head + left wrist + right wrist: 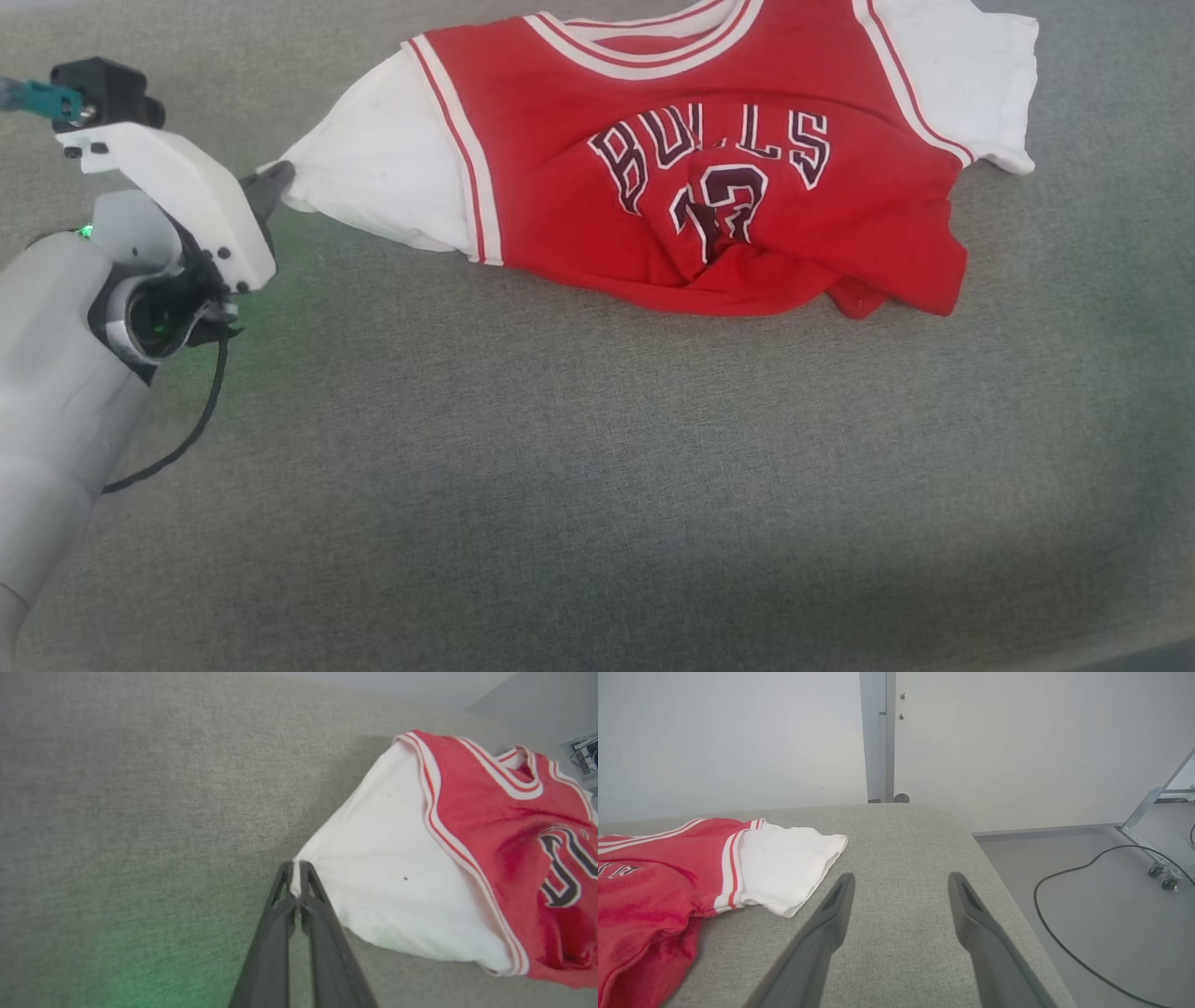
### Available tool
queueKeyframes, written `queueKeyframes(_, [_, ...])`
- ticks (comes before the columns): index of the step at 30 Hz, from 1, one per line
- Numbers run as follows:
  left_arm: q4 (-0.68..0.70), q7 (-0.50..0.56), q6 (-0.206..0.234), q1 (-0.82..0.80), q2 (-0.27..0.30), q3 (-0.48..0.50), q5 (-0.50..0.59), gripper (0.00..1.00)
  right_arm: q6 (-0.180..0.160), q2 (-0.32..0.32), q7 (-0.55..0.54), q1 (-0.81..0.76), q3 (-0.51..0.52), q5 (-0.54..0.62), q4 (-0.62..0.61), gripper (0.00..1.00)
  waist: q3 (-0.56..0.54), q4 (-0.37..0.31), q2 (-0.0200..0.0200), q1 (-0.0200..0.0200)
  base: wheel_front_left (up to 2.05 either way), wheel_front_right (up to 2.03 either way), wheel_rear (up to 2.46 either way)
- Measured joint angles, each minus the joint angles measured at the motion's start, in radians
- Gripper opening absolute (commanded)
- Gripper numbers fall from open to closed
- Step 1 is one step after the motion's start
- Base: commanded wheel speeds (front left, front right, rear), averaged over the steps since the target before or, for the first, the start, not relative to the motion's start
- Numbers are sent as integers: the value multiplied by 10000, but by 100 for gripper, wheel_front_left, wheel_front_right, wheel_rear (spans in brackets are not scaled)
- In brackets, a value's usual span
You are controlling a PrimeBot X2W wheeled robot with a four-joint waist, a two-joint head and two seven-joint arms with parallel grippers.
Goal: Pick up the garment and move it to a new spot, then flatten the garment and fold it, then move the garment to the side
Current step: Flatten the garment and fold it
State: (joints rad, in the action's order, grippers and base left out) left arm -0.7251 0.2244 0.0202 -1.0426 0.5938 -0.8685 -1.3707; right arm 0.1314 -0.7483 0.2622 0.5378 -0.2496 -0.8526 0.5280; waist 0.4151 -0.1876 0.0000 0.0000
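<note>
Grey upholstery (560,485) carries the garment (747,243), which lies rumpled on the far side with its hem bunched under the numerals. By my judgement the white sleeve (383,182) wants a low, steady outward pull, kept taut without jerking. The left gripper (295,879) is pinched tight on that sleeve's tip. The right gripper (901,879) hangs spread wide, holding nothing, beside the other sleeve (789,868).

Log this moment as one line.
garment: rumpled on grey surface | left jaws: shut on white sleeve tip | right jaws: open, off garment
</note>
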Motion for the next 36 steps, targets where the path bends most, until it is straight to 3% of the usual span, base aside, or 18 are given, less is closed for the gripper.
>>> queueKeyframes(9, [-548,-493,-403,-20,-236,-428,644,0,0,-234,-161,1,-209,8,-205,100,-117,355,0,0,0,0,0])
queueKeyframes(10, [-593,-635,-458,-19,-297,-456,719,11,0,-263,-203,4,-255,12,-253,100,-154,428,0,0,0,0,0])
queueKeyframes(12, [-658,-984,-585,-20,-393,-560,911,74,0,-290,-297,23,-372,59,-362,100,-231,587,0,0,0,0,0])
queueKeyframes(13, [-662,-1225,-692,-19,-428,-596,1018,100,0,-293,-370,58,-437,125,-408,100,-269,670,0,-1,0,0,0])
queueKeyframes(18, [-451,-2752,-886,15,-593,-648,1576,100,0,-416,-917,478,-957,351,-763,100,-453,1066,0,0,0,0,0])
queueKeyframes(22, [307,-4491,-249,580,-802,-805,2552,100,0,-744,-2034,1285,-1856,535,-1016,100,-491,1542,0,0,0,0,0])
queueKeyframes(25, [1329,-4823,493,1009,-1062,-752,3388,100,0,-1141,-2903,1892,-2458,460,-1076,100,-403,1901,0,0,0,0,0])
queueKeyframes(30, [4349,-4863,2330,2438,-1620,1058,5848,100,0,-2215,-4602,3088,-3379,-125,-1081,100,35,2557,0,0,0,0,0])
queueKeyframes(32, [5358,-4861,2759,3448,-1944,1446,6830,100,0,-2679,-5329,3541,-3718,-535,-1103,100,264,2839,0,0,0,0,0])
queueKeyframes(36, [6794,-4861,3154,4575,-2431,2130,8366,100,0,-3557,-6483,4536,-4165,-1166,-1037,100,784,3406,0,0,0,0,0])
